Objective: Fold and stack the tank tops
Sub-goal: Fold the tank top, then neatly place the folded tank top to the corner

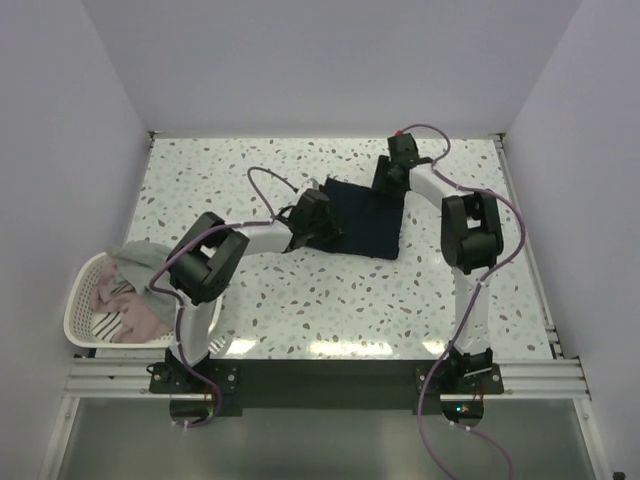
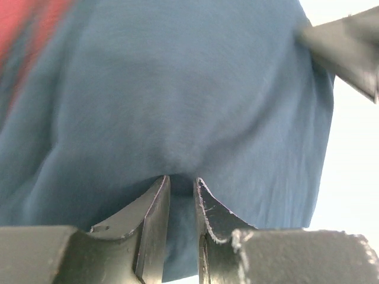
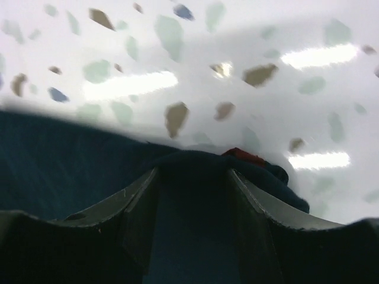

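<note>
A navy tank top (image 1: 366, 222) lies folded into a rough rectangle on the speckled table, past the middle. My left gripper (image 1: 318, 218) is at its left edge; in the left wrist view the gripper (image 2: 182, 177) is nearly closed, pinching navy cloth (image 2: 177, 89), with dark red trim (image 2: 26, 35) at the upper left. My right gripper (image 1: 392, 176) is at the top's far right corner; in the right wrist view the gripper (image 3: 192, 168) holds a thick bunch of navy cloth (image 3: 59, 160) with red trim (image 3: 243, 155) at the tips. A grey top (image 1: 140, 262) and pale pinkish tops (image 1: 125, 318) lie in the basket.
A white slotted basket (image 1: 78, 295) stands at the table's left near edge, beside the left arm's base. The speckled table (image 1: 300, 300) stretches to the white walls at the back and sides. A dark gripper part (image 2: 349, 47) shows at the upper right of the left wrist view.
</note>
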`<action>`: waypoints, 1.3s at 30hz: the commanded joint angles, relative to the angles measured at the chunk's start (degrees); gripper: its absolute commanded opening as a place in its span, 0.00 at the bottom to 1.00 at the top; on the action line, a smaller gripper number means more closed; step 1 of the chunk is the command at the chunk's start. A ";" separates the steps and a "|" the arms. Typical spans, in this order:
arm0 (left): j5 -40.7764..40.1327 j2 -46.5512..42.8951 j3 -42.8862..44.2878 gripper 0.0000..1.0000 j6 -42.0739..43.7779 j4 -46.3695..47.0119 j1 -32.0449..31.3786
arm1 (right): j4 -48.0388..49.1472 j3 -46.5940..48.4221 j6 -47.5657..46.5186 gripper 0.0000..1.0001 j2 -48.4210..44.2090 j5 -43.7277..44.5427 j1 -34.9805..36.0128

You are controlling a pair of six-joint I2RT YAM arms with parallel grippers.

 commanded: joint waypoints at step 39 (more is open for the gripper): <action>-0.35 4.81 9.09 0.28 8.65 -9.30 -2.73 | 6.57 -37.19 12.88 0.14 -23.49 -6.05 -4.97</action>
